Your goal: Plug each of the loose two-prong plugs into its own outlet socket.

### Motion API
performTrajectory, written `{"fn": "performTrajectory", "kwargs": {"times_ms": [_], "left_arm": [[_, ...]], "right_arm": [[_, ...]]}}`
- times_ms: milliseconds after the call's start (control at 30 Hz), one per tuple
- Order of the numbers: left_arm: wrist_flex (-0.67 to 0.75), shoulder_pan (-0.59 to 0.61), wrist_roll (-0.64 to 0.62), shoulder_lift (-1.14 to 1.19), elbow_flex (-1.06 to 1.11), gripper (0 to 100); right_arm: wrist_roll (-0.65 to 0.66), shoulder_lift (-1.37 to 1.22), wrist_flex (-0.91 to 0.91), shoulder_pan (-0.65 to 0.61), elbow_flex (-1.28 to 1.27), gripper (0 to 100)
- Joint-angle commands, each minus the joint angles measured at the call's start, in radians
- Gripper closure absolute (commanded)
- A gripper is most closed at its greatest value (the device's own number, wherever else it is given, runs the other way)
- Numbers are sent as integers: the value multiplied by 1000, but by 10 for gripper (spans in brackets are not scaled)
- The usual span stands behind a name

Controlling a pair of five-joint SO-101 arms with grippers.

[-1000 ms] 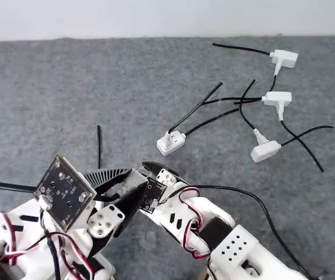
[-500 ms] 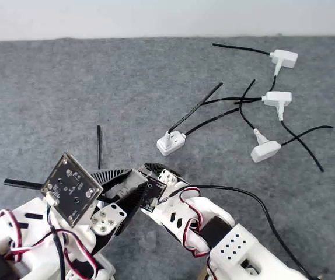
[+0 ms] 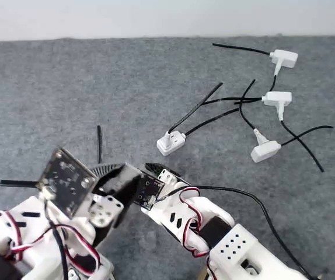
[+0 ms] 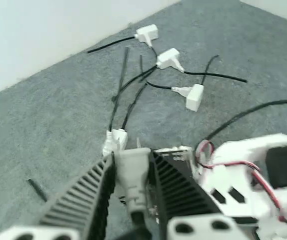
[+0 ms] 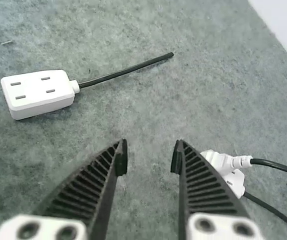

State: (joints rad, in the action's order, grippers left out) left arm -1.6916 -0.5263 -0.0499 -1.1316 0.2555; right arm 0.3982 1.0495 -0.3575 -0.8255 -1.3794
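My left gripper point(image 4: 131, 157) is shut on a white plug point(image 4: 131, 176) whose black cord point(image 3: 16, 183) sticks out behind the arm. In the high view this gripper point(image 3: 122, 177) sits at the lower middle, close beside my right gripper point(image 3: 154, 170). The right gripper point(image 5: 146, 155) is open over bare carpet with nothing between its fingers. A white outlet block point(image 3: 170, 142) point(image 5: 38, 92) point(image 4: 114, 142) lies just beyond both grippers. Three white outlet blocks with plugs point(image 3: 284, 57) point(image 3: 277, 98) point(image 3: 265, 151) in them lie at the far right with crossing cords. One white plug point(image 5: 224, 166) lies beside a right finger.
A short black cord lies on the grey carpet point(image 3: 68, 93) left of the outlet. A pale wall point(image 3: 156, 17) borders the far edge. The right arm's body point(image 4: 243, 160) and a black cable point(image 3: 261, 210) lie close to the left gripper.
The left wrist swung slightly right, then back left and a little farther away, carrying the held plug and its cord. The right arm and the outlet blocks have not moved.
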Motion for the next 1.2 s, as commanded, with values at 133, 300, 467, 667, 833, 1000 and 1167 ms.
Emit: {"fn": "performTrajectory", "kwargs": {"times_ms": [133,300,467,667,833,1000,1167], "left_arm": [[52,117,-5,15,-33,988],[61,160,-5,15,-35,988],[69,244,-5,15,-35,988],[91,459,-91,94,-35,988],[-69,595,-166,419,-28,988],[-68,660,-167,634,-44,988],[-68,652,-167,666,-35,988]], "right_arm": [[0,10,-1,15,63,841],[0,10,-1,15,63,841],[0,12,-1,21,64,841],[-26,19,-127,45,121,841],[-80,19,-272,44,203,838],[-120,21,-294,41,209,838],[-149,21,-349,45,244,838]]}}
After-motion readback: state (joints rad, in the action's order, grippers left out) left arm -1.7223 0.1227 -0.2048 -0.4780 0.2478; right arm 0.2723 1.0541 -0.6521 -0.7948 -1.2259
